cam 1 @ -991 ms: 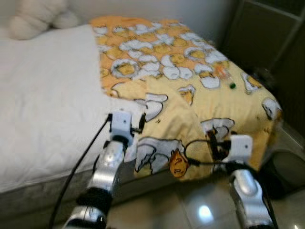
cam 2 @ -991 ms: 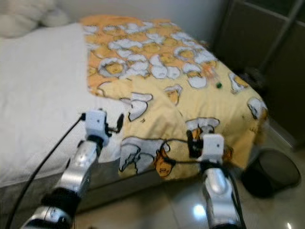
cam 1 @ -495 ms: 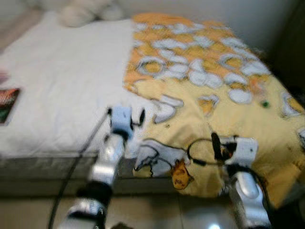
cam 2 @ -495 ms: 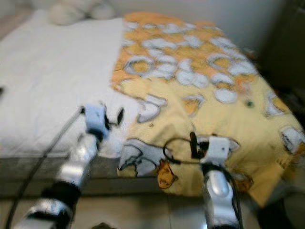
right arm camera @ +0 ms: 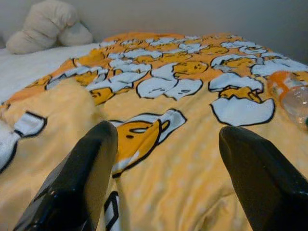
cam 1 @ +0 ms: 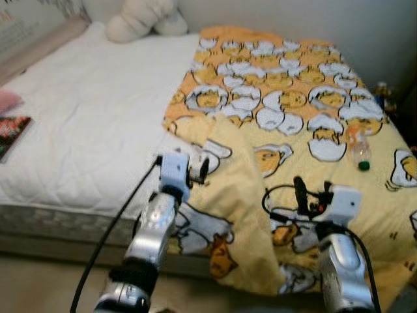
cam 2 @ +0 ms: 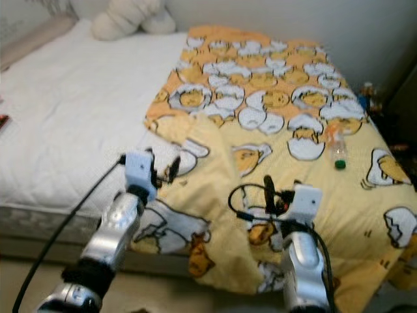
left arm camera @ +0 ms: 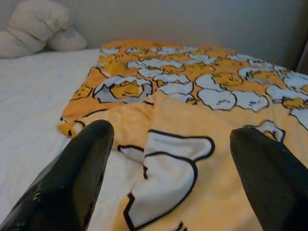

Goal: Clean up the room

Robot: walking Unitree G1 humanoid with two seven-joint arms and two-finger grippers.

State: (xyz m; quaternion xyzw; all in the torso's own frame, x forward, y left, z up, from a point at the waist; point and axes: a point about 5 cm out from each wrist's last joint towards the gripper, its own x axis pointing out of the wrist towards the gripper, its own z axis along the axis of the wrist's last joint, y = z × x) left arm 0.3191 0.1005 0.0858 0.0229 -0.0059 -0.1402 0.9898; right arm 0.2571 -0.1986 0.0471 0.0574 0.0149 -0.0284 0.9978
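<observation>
The view has swung onto the bottle (cam 1: 360, 151) at two o'clock on the blanket (cam 1: 273, 104); both end effectors, left (left arm camera: 168, 163) and right (right arm camera: 166, 163), gape wide, empty, ready to reach.

My left gripper (cam 1: 197, 171) and right gripper (cam 1: 305, 195) hover over yellow blanket (cam 1: 287, 130) at bed's (cam 1: 78, 130) near edge. Bottle (cam 1: 358, 149) lies toward its right edge.

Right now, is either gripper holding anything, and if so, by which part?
Nothing is held. The left gripper and right gripper are both open above the yellow blanket.
</observation>
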